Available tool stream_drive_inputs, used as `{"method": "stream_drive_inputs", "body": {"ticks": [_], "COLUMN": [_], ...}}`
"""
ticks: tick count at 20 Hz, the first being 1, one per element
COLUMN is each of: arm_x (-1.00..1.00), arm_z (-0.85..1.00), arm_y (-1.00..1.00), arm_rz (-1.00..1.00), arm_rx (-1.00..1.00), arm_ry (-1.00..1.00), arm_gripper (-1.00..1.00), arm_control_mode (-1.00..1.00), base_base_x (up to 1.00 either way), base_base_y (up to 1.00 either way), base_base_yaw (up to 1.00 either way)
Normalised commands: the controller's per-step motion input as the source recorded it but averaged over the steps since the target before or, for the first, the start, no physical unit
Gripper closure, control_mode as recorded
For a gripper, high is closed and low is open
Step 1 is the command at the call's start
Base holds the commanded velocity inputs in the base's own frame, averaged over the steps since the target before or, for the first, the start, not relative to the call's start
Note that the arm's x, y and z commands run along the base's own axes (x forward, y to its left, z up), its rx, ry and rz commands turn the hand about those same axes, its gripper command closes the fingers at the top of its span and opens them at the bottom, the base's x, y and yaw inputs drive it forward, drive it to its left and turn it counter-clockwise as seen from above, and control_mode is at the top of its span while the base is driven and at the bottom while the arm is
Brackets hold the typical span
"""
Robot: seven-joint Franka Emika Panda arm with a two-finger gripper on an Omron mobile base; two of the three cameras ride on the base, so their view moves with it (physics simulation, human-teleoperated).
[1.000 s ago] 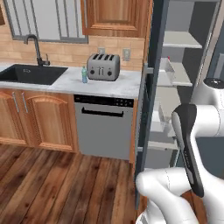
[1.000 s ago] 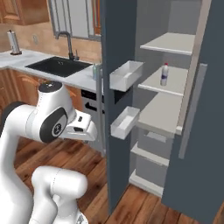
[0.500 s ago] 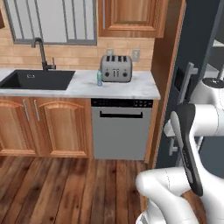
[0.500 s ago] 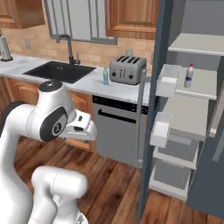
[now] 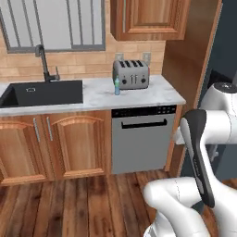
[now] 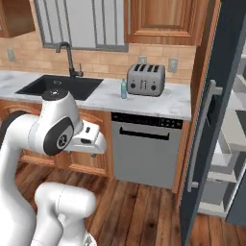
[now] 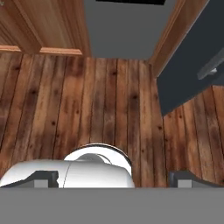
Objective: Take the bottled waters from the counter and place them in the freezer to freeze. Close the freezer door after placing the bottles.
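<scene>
Wood floor (image 7: pixel 109 100) runs bare and open between the cabinets and the freezer door (image 6: pixel 204 139), which stands ajar at the right, its handle (image 6: pixel 202 134) facing the room; pale shelves (image 6: pixel 230 139) show past its edge, partly cut off. Left of it the desk (image 5: pixel 139 95) spans the cabinets, dishwasher (image 5: pixel 141 139) and black sink (image 5: pixel 44 92). A toaster (image 5: pixel 131 74) sits at the back, with the green-capped bottle (image 5: pixel 117 86) just beside its left end, near the desk's middle. The claw's (image 7: pixel 113 178) tips sit wide apart at the hand view's lower edge, released, pointing down at the floor.
</scene>
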Motion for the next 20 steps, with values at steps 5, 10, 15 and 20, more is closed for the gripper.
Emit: {"method": "stream_drive_inputs", "body": {"ticks": [5, 10, 15, 20], "arm_x": [0.00, 0.00, 0.00, 0.00], "arm_z": [0.00, 0.00, 0.00, 0.00], "arm_y": [0.00, 0.00, 0.00, 0.00], "arm_rz": [0.00, 0.00, 0.00, 0.00], "arm_rx": [0.00, 0.00, 0.00, 0.00], "arm_ry": [0.00, 0.00, 0.00, 0.00], "arm_gripper": [-1.00, -1.00, -1.00, -1.00], "arm_control_mode": [1.00, 1.00, 1.00, 1.00], "base_base_x": [0.77, 0.78, 0.67, 0.58], "base_base_y": [1.00, 0.94, 0.47, 0.05], "base_base_yaw": [-0.41, -0.40, -0.20, 0.00]}}
